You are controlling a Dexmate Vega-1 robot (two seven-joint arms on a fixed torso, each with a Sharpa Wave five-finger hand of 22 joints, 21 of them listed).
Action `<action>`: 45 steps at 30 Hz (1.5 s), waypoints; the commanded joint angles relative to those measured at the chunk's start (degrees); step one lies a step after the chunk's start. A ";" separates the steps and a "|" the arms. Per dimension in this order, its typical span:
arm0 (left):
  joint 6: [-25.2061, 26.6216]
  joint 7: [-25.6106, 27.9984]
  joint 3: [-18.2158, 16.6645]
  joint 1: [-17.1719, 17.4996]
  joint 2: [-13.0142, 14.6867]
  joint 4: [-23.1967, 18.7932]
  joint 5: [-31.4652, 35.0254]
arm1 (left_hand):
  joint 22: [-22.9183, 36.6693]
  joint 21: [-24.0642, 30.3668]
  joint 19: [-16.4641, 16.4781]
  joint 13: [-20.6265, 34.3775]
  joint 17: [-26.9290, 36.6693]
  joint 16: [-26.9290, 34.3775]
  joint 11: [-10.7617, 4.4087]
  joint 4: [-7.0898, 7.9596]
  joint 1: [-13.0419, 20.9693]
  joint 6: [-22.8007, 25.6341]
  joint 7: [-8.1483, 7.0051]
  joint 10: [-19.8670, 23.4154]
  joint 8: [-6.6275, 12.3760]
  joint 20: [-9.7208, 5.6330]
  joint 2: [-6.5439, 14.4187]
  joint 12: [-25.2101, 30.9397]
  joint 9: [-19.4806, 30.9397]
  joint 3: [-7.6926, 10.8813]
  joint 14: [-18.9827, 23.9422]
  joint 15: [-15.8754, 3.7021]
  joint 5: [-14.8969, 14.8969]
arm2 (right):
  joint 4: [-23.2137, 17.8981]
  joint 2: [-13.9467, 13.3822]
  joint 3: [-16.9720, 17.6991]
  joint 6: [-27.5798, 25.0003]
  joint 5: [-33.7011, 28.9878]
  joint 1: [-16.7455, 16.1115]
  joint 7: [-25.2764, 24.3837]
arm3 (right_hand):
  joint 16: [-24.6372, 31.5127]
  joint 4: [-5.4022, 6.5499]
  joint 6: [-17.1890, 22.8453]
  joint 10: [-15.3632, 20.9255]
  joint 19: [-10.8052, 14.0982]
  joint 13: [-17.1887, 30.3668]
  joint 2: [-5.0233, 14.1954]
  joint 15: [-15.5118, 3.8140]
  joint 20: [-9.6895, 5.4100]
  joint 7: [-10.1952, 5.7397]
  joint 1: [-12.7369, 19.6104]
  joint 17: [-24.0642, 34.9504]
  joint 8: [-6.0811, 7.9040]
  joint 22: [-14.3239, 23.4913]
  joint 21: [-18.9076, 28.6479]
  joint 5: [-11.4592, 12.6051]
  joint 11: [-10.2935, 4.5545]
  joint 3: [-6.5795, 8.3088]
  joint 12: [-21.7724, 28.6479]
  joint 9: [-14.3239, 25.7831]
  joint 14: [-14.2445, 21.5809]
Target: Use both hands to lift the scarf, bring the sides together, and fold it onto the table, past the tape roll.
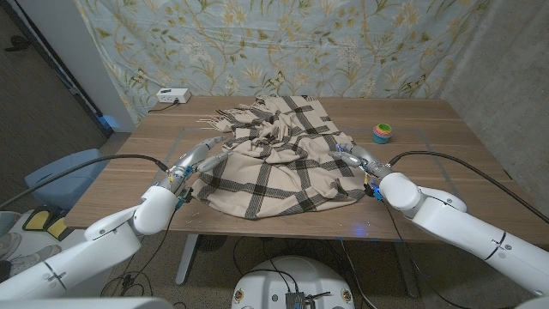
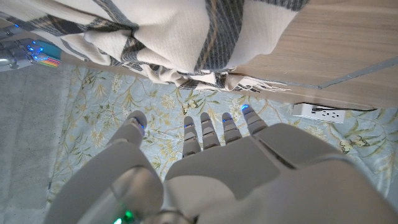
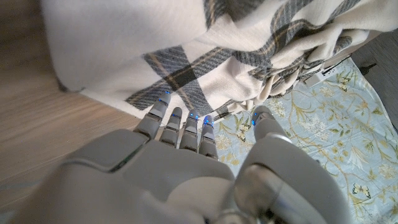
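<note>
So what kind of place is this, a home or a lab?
Most likely a makeshift lab or test room, not a home: a floral cloth backdrop hangs behind the wooden table, tape lines mark a work area on it, and a white power strip with cables sits at its far corner.

White-shelled arms, black cables; grey robot hand point(image 2: 205, 180) fingertips glow blue.

Scarf point(image 1: 274, 163) cream with dark plaid; tape roll point(image 1: 382, 132) multicoloured; table point(image 1: 446, 129) brown wood; backdrop point(image 1: 343, 43) pale blue floral.

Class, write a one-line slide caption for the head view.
Both open hands, left hand and right hand, reach the rumpled plaid scarf; tape roll sits beside it.
</note>
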 commanded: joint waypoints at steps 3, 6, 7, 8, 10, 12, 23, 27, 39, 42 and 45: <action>0.93 -0.07 -2.12 2.96 0.29 -1.25 0.69 | 0.13 0.13 0.02 0.13 0.11 -0.02 0.15 -0.51 0.70 0.43 0.05 0.34 -0.15 -0.08 -0.06 -0.05 0.15 0.04 -0.06 0.23 -0.12 | -8.71 -1.45 -4.14 -14.42 -6.06 -0.42 -2.44 | 0.80 -0.73 1.78 2.32 1.19 0.29 -0.69 -1.32 -0.39 0.65 1.19 0.30 0.45 0.35 0.41 -0.50 0.31 -0.06 0.79 0.14 2.08; 0.61 -0.10 -2.59 3.36 0.12 -1.07 0.46 | 0.13 0.12 0.01 0.14 0.11 0.01 0.13 -0.62 0.77 0.51 0.05 0.42 -0.18 -0.11 -0.09 -0.06 0.15 0.02 -0.01 0.21 -0.13 | -10.40 -1.06 -7.21 -19.79 -9.20 1.10 -2.83 | 1.24 -0.80 2.89 3.09 1.85 0.33 -0.82 -1.87 -0.61 0.90 1.34 0.45 0.71 0.36 0.62 -0.57 0.50 -0.26 0.94 0.18 3.28; 0.33 -0.04 -2.80 3.53 0.09 -0.94 0.37 | 0.13 0.12 0.02 0.14 0.11 0.02 0.16 -0.65 0.79 0.51 0.03 0.41 -0.19 -0.11 -0.09 -0.08 0.15 0.01 0.01 0.23 -0.13 | -11.25 -0.78 -8.98 -22.52 -10.92 1.95 -3.02 | 1.41 -1.01 3.33 3.69 2.31 0.36 -1.03 -2.25 -0.80 0.90 1.59 0.48 0.78 0.36 0.77 -0.60 0.36 -0.33 1.08 0.19 3.86; 0.14 -0.10 -2.90 3.58 0.05 -0.85 0.32 | 0.13 0.12 0.01 0.14 0.11 0.03 0.25 -0.69 0.81 0.53 0.06 0.42 -0.21 -0.13 -0.10 -0.09 0.15 0.00 0.03 0.22 -0.14 | -11.60 -0.64 -9.82 -23.84 -11.70 2.37 -3.08 | 1.46 -1.13 3.45 3.91 2.51 0.37 -1.15 -2.46 -0.83 0.80 1.74 0.47 0.79 0.36 0.83 -0.60 0.22 -0.34 1.13 0.20 4.07; -0.37 -0.32 -3.04 3.58 -0.05 -0.57 0.13 | 0.13 0.12 0.02 0.14 0.11 0.03 0.26 -0.73 0.83 0.52 0.07 0.40 -0.24 -0.11 -0.12 -0.12 0.16 -0.02 0.05 0.21 -0.15 | -12.10 -0.42 -11.29 -25.92 -13.04 3.10 -3.16 | 1.66 -1.46 4.03 4.42 2.85 0.39 -1.31 -3.02 -0.83 0.91 2.25 0.48 0.91 0.37 0.91 -0.57 0.10 -0.29 1.21 0.22 4.81; -0.87 -0.67 -3.06 3.41 -0.13 -0.21 -0.07 | 0.13 0.12 0.02 0.15 0.11 0.03 0.22 -0.78 0.85 0.57 0.07 0.36 -0.26 -0.11 -0.15 -0.16 0.16 -0.06 0.03 0.23 -0.16 | -12.85 -0.01 -13.47 -29.29 -14.89 4.36 -3.15 | 1.90 -1.76 4.31 4.73 3.29 0.42 -1.33 -3.47 -0.92 0.92 2.89 0.50 0.91 0.37 1.03 -0.51 -0.09 -0.15 1.22 0.23 5.63; -2.43 -1.77 -2.51 2.03 -0.83 1.46 -0.34 | 0.15 0.05 -0.14 0.17 0.12 0.00 0.40 -0.98 0.83 0.52 0.15 0.16 -0.49 -0.13 -0.30 -0.38 0.17 -0.31 -0.06 0.28 -0.22 | -16.76 1.17 -26.09 -45.81 -20.91 12.91 -1.34 | 3.17 -1.73 5.85 7.30 5.41 0.59 -2.90 -4.74 -1.00 0.94 3.42 1.12 0.97 0.45 1.56 -0.54 -0.45 -1.12 1.81 0.29 9.03; -3.27 -2.10 -2.18 1.34 -1.01 2.22 -0.44 | 0.16 0.01 -0.24 0.18 0.13 -0.04 0.49 -1.06 0.83 0.32 0.05 0.06 -0.66 -0.11 -0.32 -0.49 0.18 -0.42 -0.16 0.36 -0.24 | -17.54 1.38 -29.38 -49.54 -19.88 16.12 -0.31 | 4.19 -1.25 6.46 8.72 6.86 0.73 -4.06 -5.61 -0.83 0.72 2.52 1.69 0.87 0.52 1.96 -0.45 -0.67 -2.28 2.16 0.33 11.29; -3.73 -2.60 -1.12 -0.24 -1.62 3.60 -0.71 | 0.20 0.04 -0.18 0.20 0.12 -0.04 0.47 -1.20 0.99 0.25 0.15 0.04 -0.87 -0.02 0.09 -0.64 0.21 -0.45 -0.23 0.30 -0.22 | -17.90 2.26 -30.94 -49.54 -37.14 16.24 17.98 | 6.95 1.70 10.33 13.28 10.17 1.07 -6.22 -5.74 -0.09 1.14 -3.29 3.34 1.30 0.71 2.73 -0.03 -0.06 -6.29 3.34 0.44 17.34; -4.44 -2.72 -1.13 -0.39 -1.58 3.91 -1.06 | 0.21 0.01 -0.25 0.20 0.12 -0.06 0.51 -1.23 1.04 0.23 0.14 -0.08 -0.92 -0.08 0.21 -0.72 0.21 -0.44 -0.28 0.32 -0.22 | -14.26 5.70 -32.78 -49.54 -61.98 14.88 38.39 | 7.93 -0.11 10.74 14.08 11.85 1.16 -6.74 -6.72 -0.21 0.84 -0.76 3.66 1.13 0.80 3.22 0.75 -0.82 -5.98 3.46 0.45 19.58; -5.34 -3.26 -1.14 -0.67 -1.48 4.34 -1.74 | 0.22 -0.06 -0.45 0.21 0.14 -0.08 0.67 -1.22 0.91 0.25 0.21 -0.17 -0.96 -0.11 0.15 -0.80 0.22 -0.60 -0.37 0.37 -0.27 | -8.98 9.13 -34.78 -49.54 -84.73 15.00 57.46 | 8.69 -2.80 10.96 14.47 13.14 1.47 -6.04 -7.69 -0.53 0.00 5.38 4.38 0.86 0.93 3.54 1.97 -1.88 -4.11 3.63 0.47 20.79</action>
